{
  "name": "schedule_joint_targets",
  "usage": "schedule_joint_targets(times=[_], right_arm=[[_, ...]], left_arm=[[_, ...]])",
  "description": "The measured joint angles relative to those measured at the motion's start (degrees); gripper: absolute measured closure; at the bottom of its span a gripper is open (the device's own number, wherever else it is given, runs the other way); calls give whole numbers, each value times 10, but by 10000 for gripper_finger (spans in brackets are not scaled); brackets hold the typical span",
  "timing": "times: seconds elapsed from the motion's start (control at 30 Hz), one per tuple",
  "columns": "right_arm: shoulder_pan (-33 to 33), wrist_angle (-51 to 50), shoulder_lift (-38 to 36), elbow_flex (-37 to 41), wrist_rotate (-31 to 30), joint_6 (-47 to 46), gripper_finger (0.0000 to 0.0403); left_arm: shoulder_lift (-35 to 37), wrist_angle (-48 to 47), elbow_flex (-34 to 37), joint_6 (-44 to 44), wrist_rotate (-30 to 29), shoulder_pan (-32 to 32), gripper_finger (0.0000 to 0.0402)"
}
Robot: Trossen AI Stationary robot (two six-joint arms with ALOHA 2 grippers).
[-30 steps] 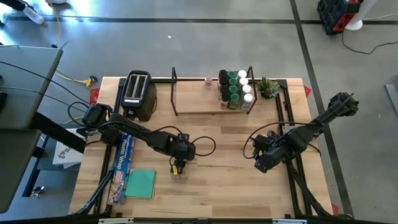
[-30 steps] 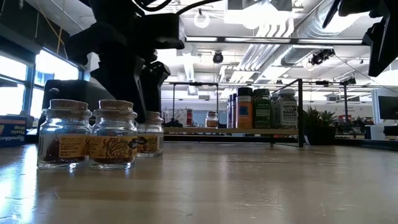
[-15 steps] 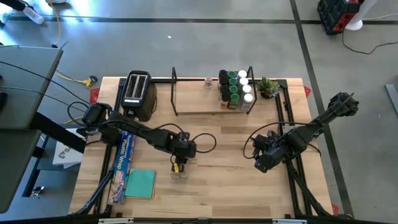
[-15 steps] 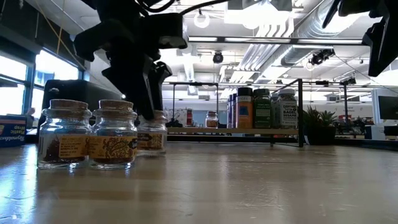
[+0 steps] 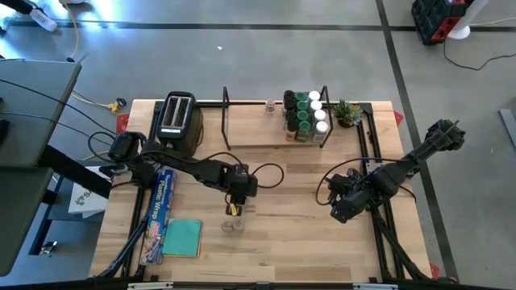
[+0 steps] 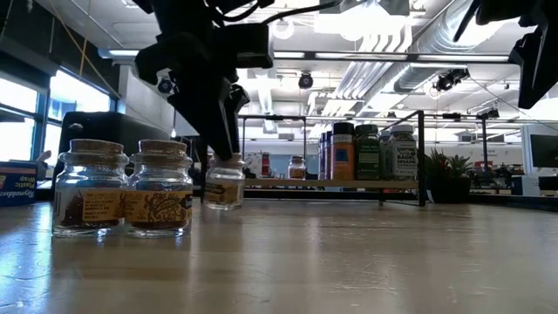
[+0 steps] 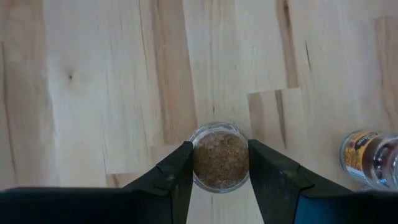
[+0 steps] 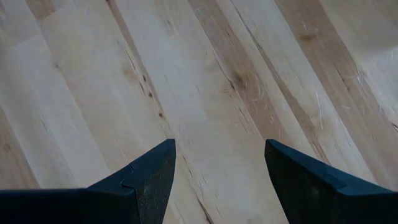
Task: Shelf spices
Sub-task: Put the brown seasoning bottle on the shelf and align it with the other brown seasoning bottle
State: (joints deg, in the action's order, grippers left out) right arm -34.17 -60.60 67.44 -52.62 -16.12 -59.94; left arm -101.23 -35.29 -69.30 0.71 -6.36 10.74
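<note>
Two cork-stoppered glass jars [image 6: 122, 187] are left standing together on the wooden table [image 5: 298, 242], toward its left front. One small cork-stoppered spice jar [image 7: 219, 157] is clamped between the fingers of the left gripper [image 7: 219, 163] and is held clear of the tabletop, just beyond those two jars. On the shelf [image 5: 250, 145] at the table's rear, a cluster of lidded spice jars [image 5: 305, 117] is grouped at the right end. Over the table's right side, the right gripper [image 8: 220, 167] is held with fingers spread and nothing between them.
</note>
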Motion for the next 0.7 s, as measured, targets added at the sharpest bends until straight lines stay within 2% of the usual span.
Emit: schedule_joint_targets(times=[0.2,0.37,0.53,0.7], right_arm=[[0,0,0,0,0,0,163],[0,0,0,0,-13,0,163],[0,0,0,0,-30,0,163],[0,0,0,0,-30,-6,163]], left_arm=[[0,-25,-9,-5,-2,0,267],[0,-73,-74,-14,-2,-25,273],[1,-72,-144,-14,-2,-95,283],[-13,-58,-179,-15,-6,-194,288]])
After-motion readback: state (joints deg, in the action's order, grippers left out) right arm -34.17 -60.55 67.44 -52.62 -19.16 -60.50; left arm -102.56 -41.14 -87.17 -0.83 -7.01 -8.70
